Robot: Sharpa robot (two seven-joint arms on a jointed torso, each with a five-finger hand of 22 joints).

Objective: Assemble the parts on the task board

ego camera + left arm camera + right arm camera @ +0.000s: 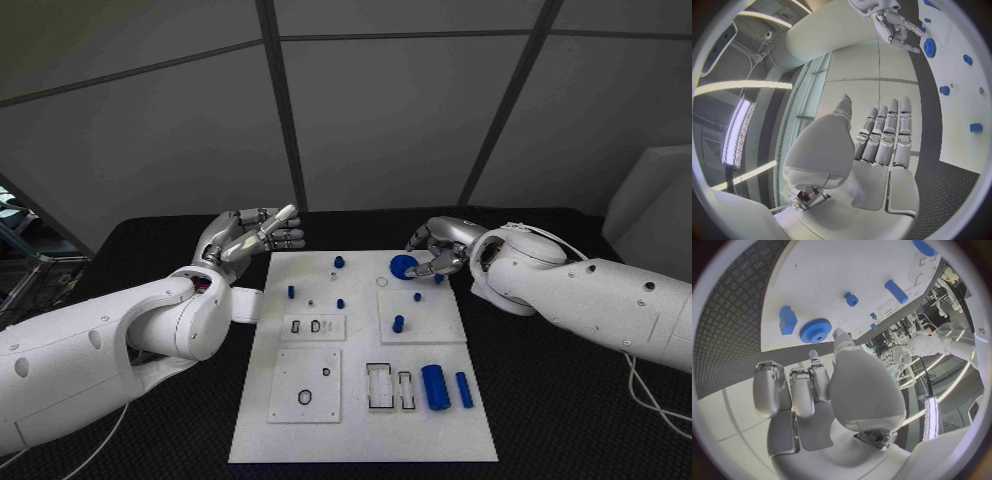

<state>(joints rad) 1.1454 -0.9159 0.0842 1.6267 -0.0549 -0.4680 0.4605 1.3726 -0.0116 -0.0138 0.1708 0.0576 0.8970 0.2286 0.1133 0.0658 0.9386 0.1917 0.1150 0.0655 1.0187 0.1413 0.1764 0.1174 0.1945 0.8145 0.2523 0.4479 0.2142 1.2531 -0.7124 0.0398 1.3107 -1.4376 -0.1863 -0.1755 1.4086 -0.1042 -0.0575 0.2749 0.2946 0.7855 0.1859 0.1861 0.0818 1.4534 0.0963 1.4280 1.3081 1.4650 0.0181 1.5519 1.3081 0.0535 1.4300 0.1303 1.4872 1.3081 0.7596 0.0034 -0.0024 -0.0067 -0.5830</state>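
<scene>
The white task board [361,425] lies in the middle of the table, and a blue gear [402,266] lies flat near its far edge. My right hand [440,250] is at the gear's right side, thumb and a fingertip close to its rim. In the right wrist view the gear [815,331] sits just beyond the thumb tip, beside a small blue block [787,320]. My left hand [260,236] is raised off the far left corner of the board, its fingers straight and apart, holding nothing. The left wrist view shows the right hand [895,25] at the gear [929,47].
Several short blue pegs [398,323] stand in the board's middle. Two blue cylinders [434,387] lie at its near right, next to empty slots [379,385]. A small white plate [307,384] with cut-outs lies at the near left. Black table [562,400] surrounds the board.
</scene>
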